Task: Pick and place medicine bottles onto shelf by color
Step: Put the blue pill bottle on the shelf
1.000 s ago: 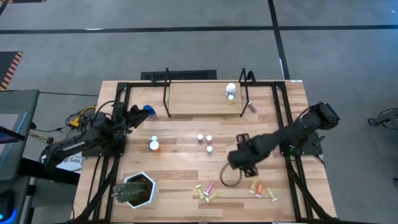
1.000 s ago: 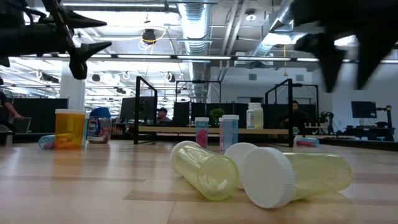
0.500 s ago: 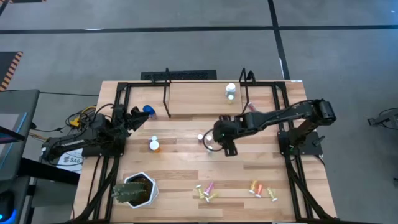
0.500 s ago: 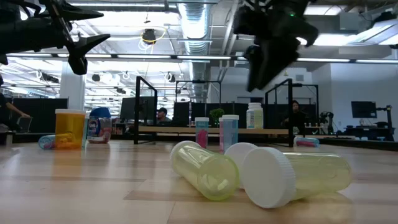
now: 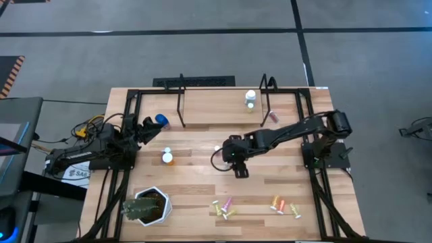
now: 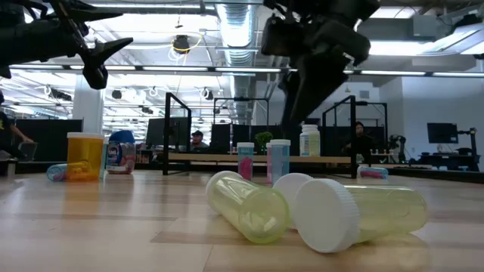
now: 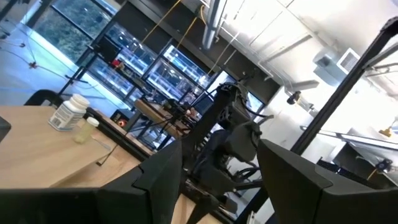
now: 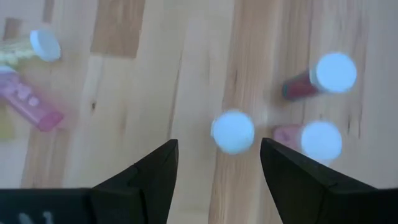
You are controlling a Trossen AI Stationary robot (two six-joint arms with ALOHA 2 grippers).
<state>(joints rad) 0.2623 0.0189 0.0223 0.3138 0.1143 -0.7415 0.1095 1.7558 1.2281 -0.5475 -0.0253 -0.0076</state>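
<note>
Three small white-capped bottles stand at the table's middle: one point(image 8: 232, 132) straight below the gap of my open right gripper point(image 8: 217, 171), two pink-bodied ones point(image 8: 321, 140) point(image 8: 336, 72) beside it. In the high view the right gripper point(image 5: 228, 156) hovers above them without touching. My left gripper point(image 5: 147, 128) waits open in the air at the left, near a blue-lidded bottle point(image 5: 160, 120). The shelf point(image 5: 216, 108) at the far side carries a white bottle and a small yellow one on its right part. An orange bottle point(image 5: 167, 158) stands left of centre.
Yellow and pink bottles point(image 5: 223, 208) and orange ones point(image 5: 280, 203) lie near the front edge. A pink bottle point(image 5: 273, 116) lies by the shelf's right upright. A green plant in a white pot point(image 5: 145, 206) stands front left. Black frame rails point(image 5: 312, 155) run along both table sides.
My right gripper has swung from the near right part of the table toward the left and far side, sinking a little and tipping to point less steeply down, and now hangs over the three small bottles at the middle. Its fingers have stayed open.
</note>
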